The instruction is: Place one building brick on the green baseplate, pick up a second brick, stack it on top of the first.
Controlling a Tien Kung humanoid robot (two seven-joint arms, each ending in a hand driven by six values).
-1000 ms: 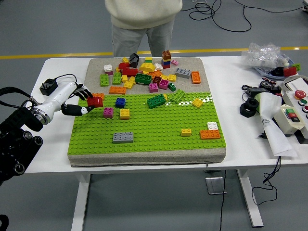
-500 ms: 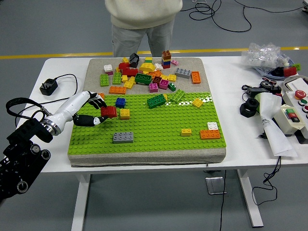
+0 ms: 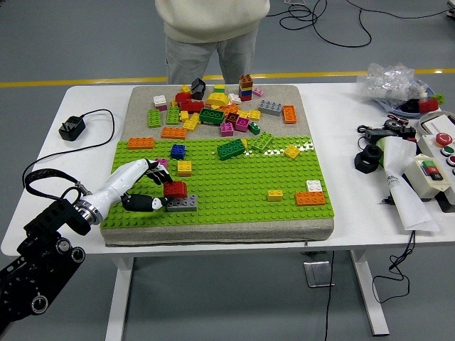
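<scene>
One hand was at work: my left hand (image 3: 146, 186), reaching in low over the near left part of the green baseplate (image 3: 234, 192), its fingers curled around a red brick (image 3: 175, 190). That brick sat at my fingertips, pressed against or just above the left end of a grey brick (image 3: 183, 203) already seated on the plate; I could not tell whether the studs had met. My right hand was out of sight. The risk, as I judged it, was misalignment: if the red brick came down skewed or overhanging the grey one, the studs would not catch, and pushing harder could tip it off or shift the grey brick. Letting go too early could also let it topple. Just beyond my knuckles lay a pink brick (image 3: 162, 163), a yellow brick (image 3: 185, 168) and a blue brick (image 3: 178, 150), near enough for my wrist to nudge on lifting away. Toward me, the plate's front edge and the table's (image 3: 78, 153) rim were close. Open green studs stretched away past my fingertips to the right, well clear until a small yellow brick (image 3: 275, 195) and an orange brick (image 3: 311, 198). Straight up looked the freest way out. A person (image 3: 206, 32) stood at the far side, hands unseen.
</scene>
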